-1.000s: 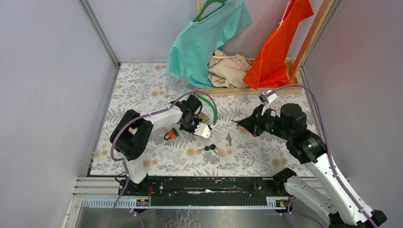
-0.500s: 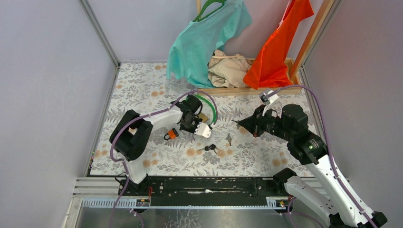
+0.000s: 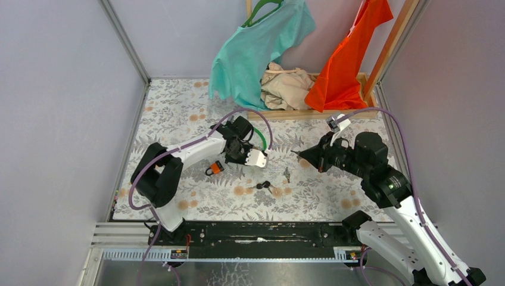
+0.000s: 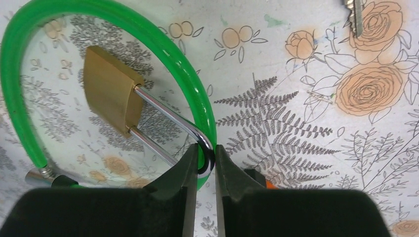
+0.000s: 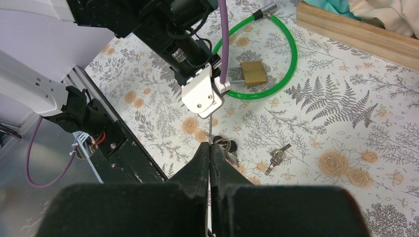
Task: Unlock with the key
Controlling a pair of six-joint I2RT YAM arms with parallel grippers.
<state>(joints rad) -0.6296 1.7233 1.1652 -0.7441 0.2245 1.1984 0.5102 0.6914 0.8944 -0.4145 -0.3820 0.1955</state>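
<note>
Left end effector (image 4: pixel 205 159) pinching padlock (image 4: pixel 109 94) shackle, right end effector (image 5: pixel 210 148) closed — maybe on key (image 5: pixel 211 131)

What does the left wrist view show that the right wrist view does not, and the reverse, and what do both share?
Only left wrist: the left gripper pinching the shackle of the brass padlock. Only right wrist: the shut right gripper, the wooden frame, the black-headed keys. Both: that padlock, the green cable, the floral table.
</note>
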